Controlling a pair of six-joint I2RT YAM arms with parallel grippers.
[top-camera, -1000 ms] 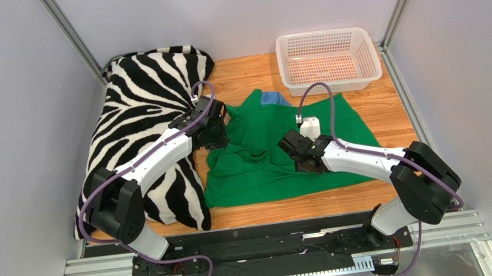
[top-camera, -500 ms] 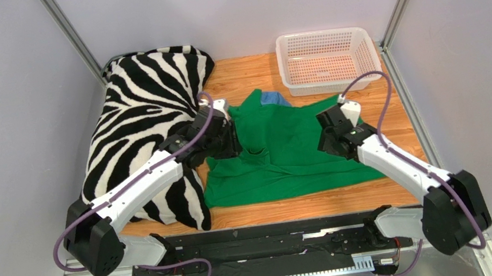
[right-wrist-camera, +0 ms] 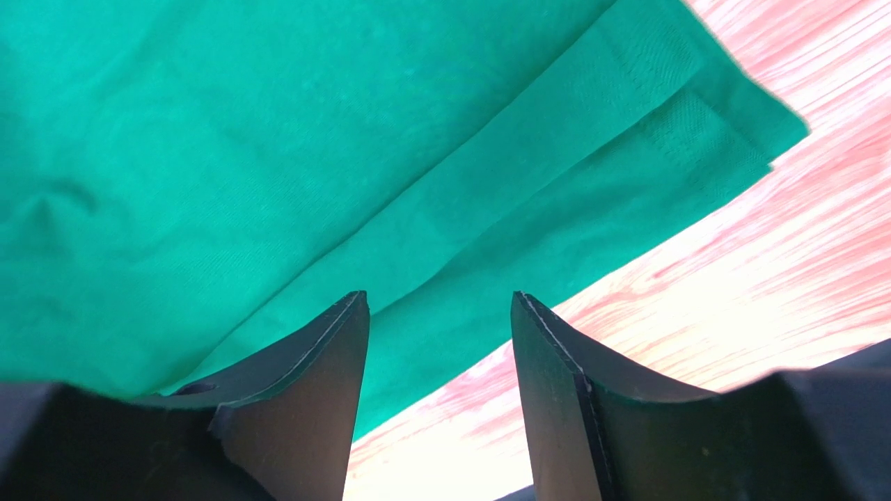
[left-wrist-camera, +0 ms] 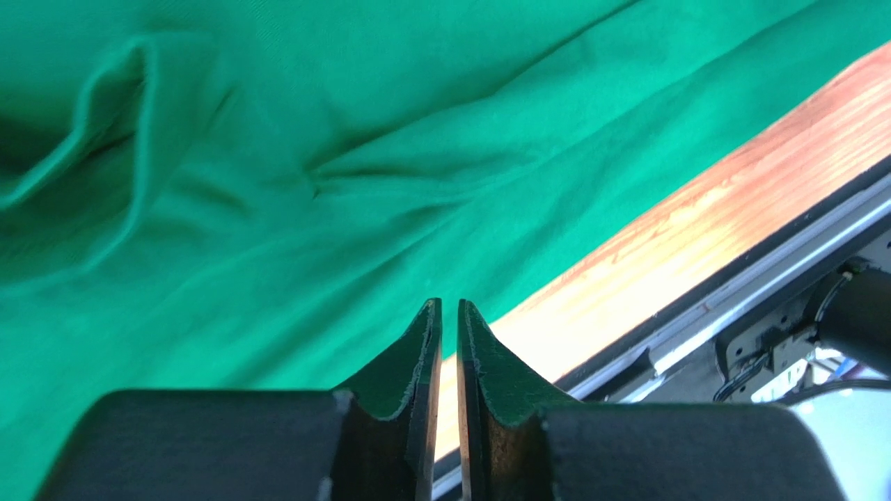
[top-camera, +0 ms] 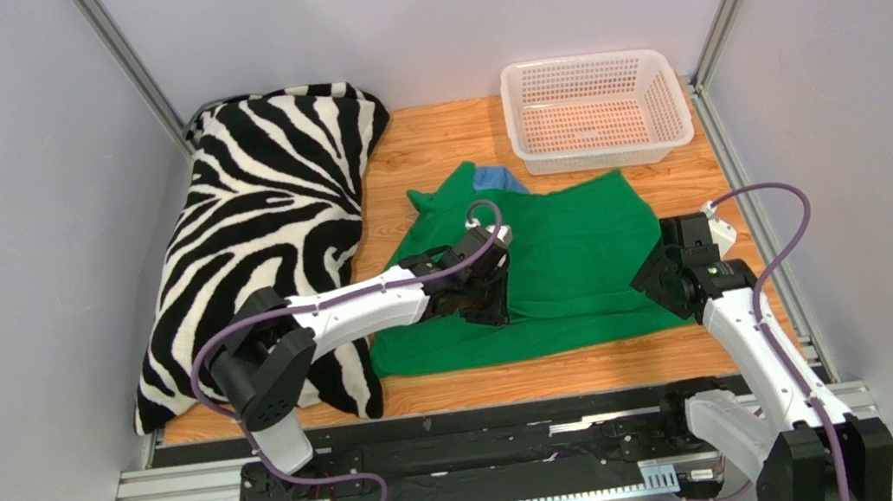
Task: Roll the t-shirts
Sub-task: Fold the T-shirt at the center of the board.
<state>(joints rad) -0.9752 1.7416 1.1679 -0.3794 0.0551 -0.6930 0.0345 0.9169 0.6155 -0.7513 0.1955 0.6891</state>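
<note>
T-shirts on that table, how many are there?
1. The plain bright green cloth t-shirt lies spread out beside the black-and-white zebra-striped pillow. A blue cloth peeks out at its far edge; more may hide beneath.

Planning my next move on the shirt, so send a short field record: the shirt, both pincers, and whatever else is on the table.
t-shirt: green, spread out on the wooden table, wrinkled, not yet rolled
left pincer: over the shirt's near middle, nearly shut with only a slit, no cloth between
right pincer: open, above the shirt's right corner, holding nothing
zebra pillow: left of the shirt
basket: white, far right corner, apart from the shirt
blue cloth: peeking out at the shirt's far edge
</note>
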